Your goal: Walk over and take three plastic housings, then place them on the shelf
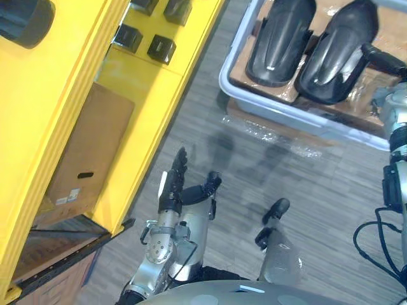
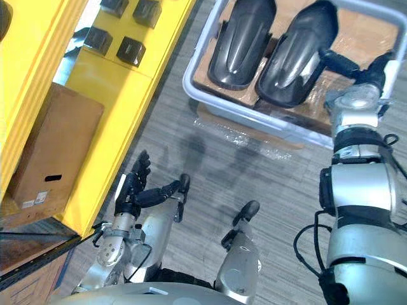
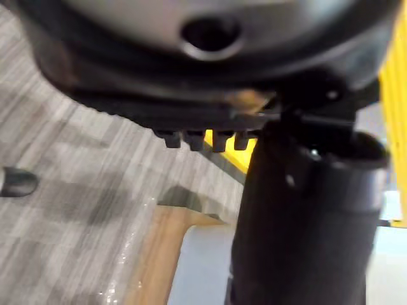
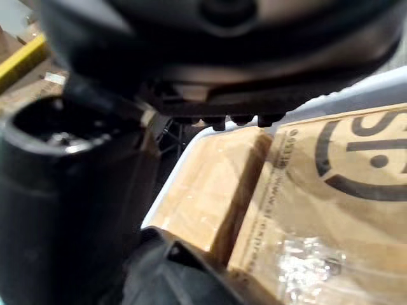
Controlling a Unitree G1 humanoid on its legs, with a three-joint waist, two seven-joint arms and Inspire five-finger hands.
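Two black plastic housings [image 1: 280, 41] [image 1: 334, 57] lie side by side on cardboard inside a pale grey bin [image 1: 254, 105] on the floor ahead. My right hand [image 2: 340, 61] is stretched out over the cardboard to the right of the right-hand housing [image 2: 292, 54], open, with its fingers straight. The right wrist view has a dark housing edge [image 4: 172, 279] just past the thumb [image 4: 70, 190], beside the cardboard [image 4: 305, 210]. My left hand [image 1: 175, 181] hangs low over the carpet beside the yellow shelf [image 1: 127, 82], open and holding nothing.
The yellow shelf runs along my left, with small black parts [image 1: 161, 48] on its upper level and a brown cardboard box [image 1: 86, 159] on a lower one. Clear plastic film [image 1: 267, 136] lies on the grey carpet in front of the bin.
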